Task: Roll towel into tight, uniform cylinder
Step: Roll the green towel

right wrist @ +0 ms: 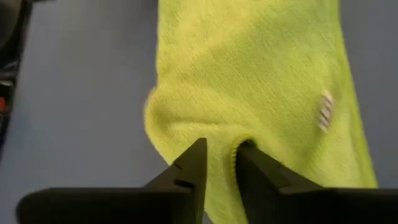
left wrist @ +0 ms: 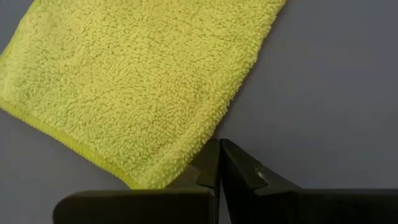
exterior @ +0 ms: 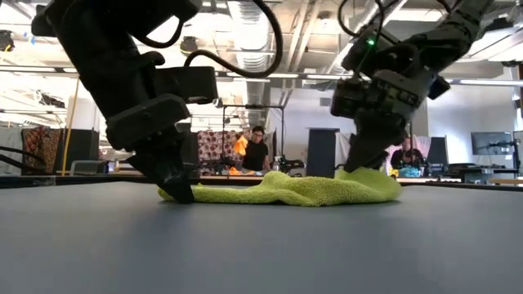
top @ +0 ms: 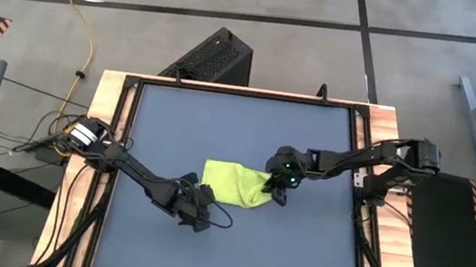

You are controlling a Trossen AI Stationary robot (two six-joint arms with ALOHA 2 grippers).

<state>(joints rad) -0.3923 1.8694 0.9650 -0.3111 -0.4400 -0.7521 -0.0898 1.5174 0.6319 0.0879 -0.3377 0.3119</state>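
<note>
Towel (top: 236,185) lies on blue-grey mat (top: 222,251) (people seated beyond).

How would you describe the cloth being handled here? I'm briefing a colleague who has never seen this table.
Start at the dark blue-grey mat covering the wooden-framed table. Near its middle, between the two dark arms, lies a small lime-green fuzzy towel, flat at one end and bunched at the other. The right gripper is closing on the bunched end; the left gripper is shut at a corner. It is the only bright, soft thing there.

right pincer (right wrist: 219,163) closing on bunched towel (right wrist: 249,81), blue-grey mat (right wrist: 81,93)
</note>
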